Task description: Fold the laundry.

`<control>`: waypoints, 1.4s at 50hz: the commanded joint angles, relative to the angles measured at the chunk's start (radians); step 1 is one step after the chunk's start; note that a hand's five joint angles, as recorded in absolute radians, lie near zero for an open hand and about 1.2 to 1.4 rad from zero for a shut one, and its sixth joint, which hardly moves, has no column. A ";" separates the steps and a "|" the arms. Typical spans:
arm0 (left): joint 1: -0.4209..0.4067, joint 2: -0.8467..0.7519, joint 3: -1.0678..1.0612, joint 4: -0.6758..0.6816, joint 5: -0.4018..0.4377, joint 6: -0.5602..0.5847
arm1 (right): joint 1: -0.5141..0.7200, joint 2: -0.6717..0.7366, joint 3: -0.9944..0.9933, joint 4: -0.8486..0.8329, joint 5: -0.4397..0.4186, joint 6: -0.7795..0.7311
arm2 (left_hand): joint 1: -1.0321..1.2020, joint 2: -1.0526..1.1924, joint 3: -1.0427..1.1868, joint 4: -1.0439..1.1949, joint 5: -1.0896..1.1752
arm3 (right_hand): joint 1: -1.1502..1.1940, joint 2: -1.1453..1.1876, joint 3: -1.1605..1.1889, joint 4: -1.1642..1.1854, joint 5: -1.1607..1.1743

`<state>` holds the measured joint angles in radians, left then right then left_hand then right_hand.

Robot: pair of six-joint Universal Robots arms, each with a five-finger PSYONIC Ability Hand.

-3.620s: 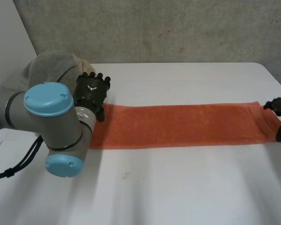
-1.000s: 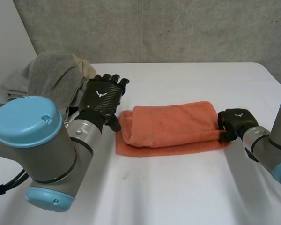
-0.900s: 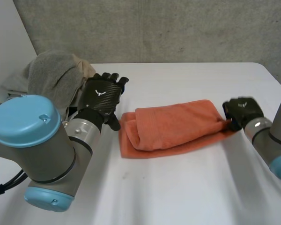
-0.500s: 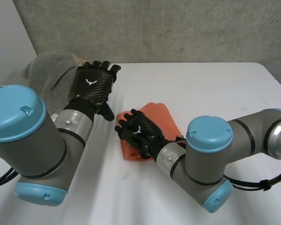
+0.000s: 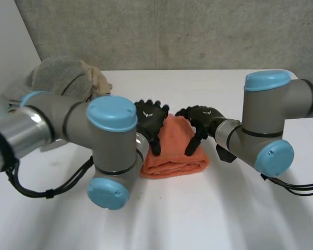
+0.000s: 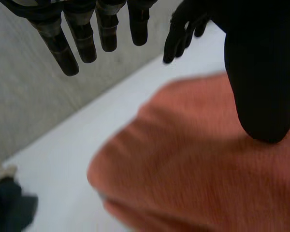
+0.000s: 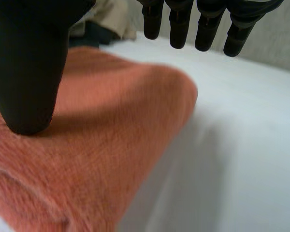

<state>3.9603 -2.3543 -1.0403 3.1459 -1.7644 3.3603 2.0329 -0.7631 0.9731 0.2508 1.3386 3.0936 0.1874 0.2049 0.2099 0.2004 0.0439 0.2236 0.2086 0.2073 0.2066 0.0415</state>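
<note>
white table [image 5: 198, 221]: folded orange towel [image 5: 175, 156]; left hand [image 5: 151, 117], right hand [image 5: 202, 116] splayed over it, gripping nothing; white emblems [image 5: 148, 111].

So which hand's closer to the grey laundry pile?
Left. The left hand sits at the side of the orange towel toward the grey laundry pile; the right hand at its far side.

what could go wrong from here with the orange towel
Both hands are open at the folded orange towel, the left hand and right hand close together: they might bump. Each thumb sits at the cloth's top layer, so pulling away could drag the fold open.
</note>
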 commanded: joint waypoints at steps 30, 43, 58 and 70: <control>0.160 0.388 -0.152 -0.021 0.451 -0.022 | -0.031 -0.229 0.378 -0.197 0.222 -0.112 | 0.014 -0.003 -0.008 0.001 -0.017 | -0.049 -0.034 -0.033 -0.032 -0.042; 0.203 0.469 -0.204 -0.058 0.753 -0.139 | -0.020 -0.150 0.454 -0.290 0.039 0.085 | 0.023 0.006 0.001 0.010 -0.008 | -0.030 -0.015 -0.014 -0.013 -0.023; 0.197 0.481 -0.251 -0.050 0.754 -0.143 | -0.020 0.001 0.294 -0.374 0.134 0.077 | 0.020 0.003 -0.002 0.007 -0.011 | 1.173 1.188 1.189 1.190 1.180; 0.198 0.491 -0.233 -0.044 0.744 -0.153 | -0.189 0.033 0.055 -0.374 0.215 0.048 | 0.014 -0.003 -0.008 0.001 -0.017 | 1.173 1.188 1.189 1.190 1.180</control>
<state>4.1592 -1.8710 -1.2855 3.0967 -1.0117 3.2161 1.9743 -0.7824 1.1789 -0.1297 1.5431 3.1673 0.1858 0.2049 0.2099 0.2003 0.0438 0.8842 1.0717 1.1651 1.1932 0.9223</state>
